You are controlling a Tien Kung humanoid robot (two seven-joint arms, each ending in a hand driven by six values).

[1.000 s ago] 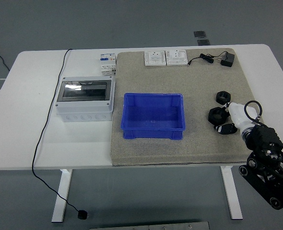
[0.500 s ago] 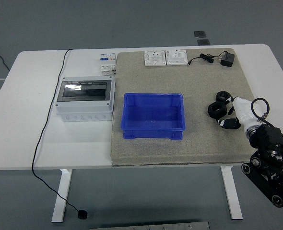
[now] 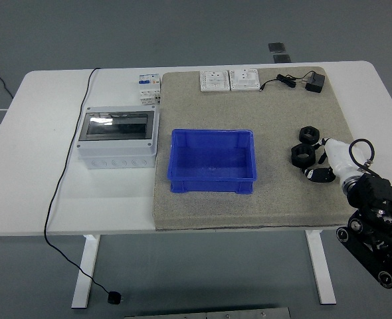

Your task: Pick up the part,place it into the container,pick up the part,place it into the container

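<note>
No legible writing on switches [image 3: 230, 80]

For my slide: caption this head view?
Right robot hand reaches two black nut-shaped parts beside the empty blue plastic bin.

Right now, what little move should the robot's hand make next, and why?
Probably close the right hand around the nearer black nut. The hand sits right beside that nut, the blue bin holds nothing, and a second nut lies just behind. I can't tell if it grips yet.
</note>
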